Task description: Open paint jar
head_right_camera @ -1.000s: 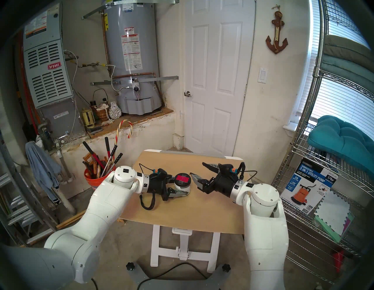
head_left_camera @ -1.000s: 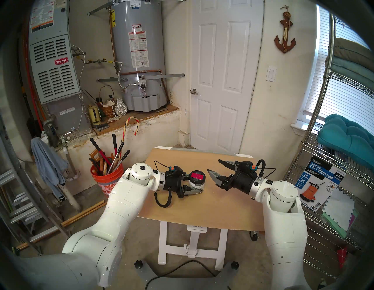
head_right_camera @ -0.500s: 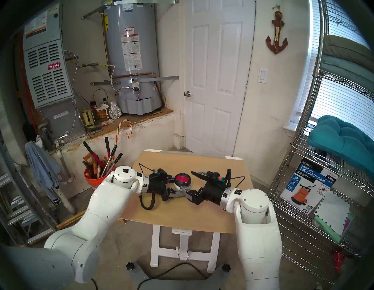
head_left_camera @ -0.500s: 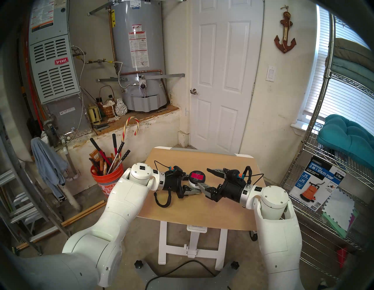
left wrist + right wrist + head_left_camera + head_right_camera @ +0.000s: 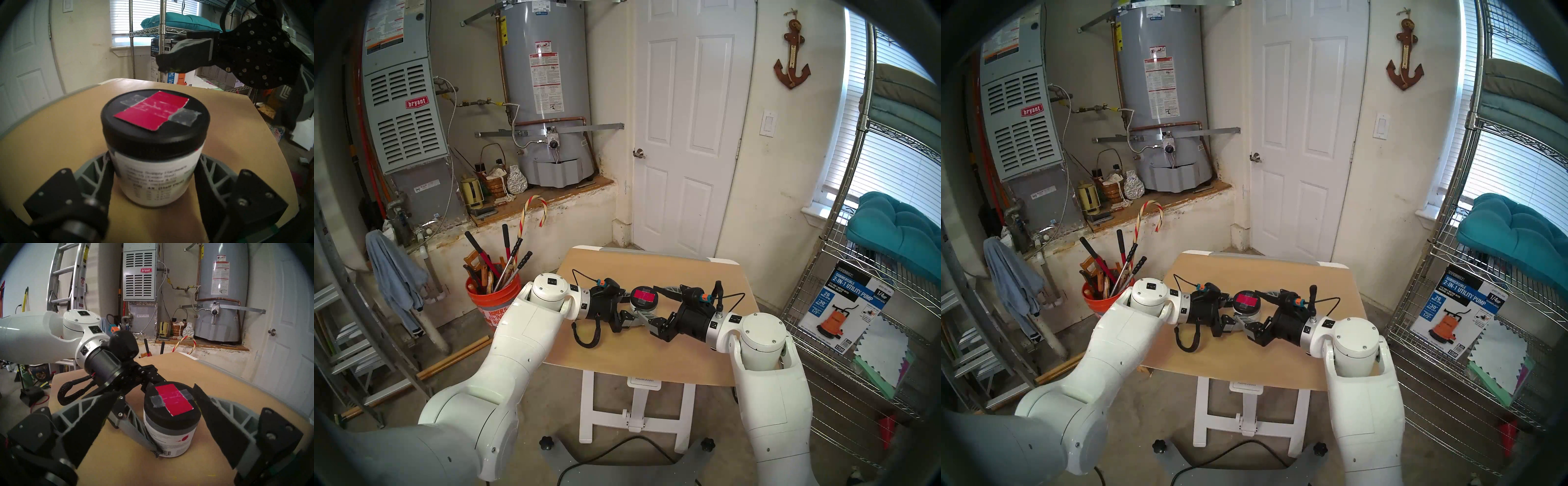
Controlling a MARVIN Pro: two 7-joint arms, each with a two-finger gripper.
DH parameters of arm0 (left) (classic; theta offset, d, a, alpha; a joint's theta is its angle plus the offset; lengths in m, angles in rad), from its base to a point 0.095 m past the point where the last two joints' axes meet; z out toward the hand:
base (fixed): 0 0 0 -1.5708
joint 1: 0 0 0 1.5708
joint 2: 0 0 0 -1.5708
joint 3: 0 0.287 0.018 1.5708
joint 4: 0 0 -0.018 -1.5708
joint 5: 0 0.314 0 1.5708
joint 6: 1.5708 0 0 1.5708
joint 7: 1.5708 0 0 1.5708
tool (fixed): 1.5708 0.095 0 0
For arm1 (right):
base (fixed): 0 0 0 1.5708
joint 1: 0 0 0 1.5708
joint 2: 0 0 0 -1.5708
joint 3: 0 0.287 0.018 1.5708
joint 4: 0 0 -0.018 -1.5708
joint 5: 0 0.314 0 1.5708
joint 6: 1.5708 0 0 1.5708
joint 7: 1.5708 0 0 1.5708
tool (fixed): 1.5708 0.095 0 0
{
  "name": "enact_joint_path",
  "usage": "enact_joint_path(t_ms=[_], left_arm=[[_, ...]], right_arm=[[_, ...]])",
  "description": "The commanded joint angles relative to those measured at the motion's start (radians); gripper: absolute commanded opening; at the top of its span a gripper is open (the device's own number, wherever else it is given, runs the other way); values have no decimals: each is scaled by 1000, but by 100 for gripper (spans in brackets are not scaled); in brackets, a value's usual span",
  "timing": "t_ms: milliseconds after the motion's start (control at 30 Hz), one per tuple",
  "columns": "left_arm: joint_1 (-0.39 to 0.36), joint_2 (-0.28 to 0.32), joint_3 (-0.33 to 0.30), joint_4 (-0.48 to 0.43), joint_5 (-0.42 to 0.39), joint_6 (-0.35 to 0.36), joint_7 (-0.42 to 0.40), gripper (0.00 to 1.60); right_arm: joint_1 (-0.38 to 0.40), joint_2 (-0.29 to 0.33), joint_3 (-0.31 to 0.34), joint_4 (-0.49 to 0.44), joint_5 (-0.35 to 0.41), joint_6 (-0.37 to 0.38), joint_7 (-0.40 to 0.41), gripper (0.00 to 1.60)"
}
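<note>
The paint jar stands upright on the wooden table, a squat white-labelled pot with a black lid carrying a red square and grey tape. My left gripper comes in from the left and is shut on the jar's body below the lid. My right gripper reaches in from the right, open, with one finger on each side of the lid. Its far finger sits close beside the lid; whether it touches, I cannot tell.
An orange bucket of tools stands on the floor left of the table. A wire shelf with a pump box is on the right. The door is behind the table.
My right gripper has moved left, from well clear of the jar to straddling its lid, staying open. The left gripper and the jar have not moved.
</note>
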Motion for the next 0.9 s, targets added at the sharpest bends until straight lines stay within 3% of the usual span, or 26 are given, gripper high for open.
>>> enact_joint_path(t_ms=[0, 867], left_arm=[[-18, -2, -7, -10, -6, -1, -1, 0], [-32, -6, -16, 15, 0, -12, -10, 0]], right_arm=[[39, -23, -11, 2, 7, -12, -13, 160], [100, -35, -6, 90, 9, 44, -44, 160]])
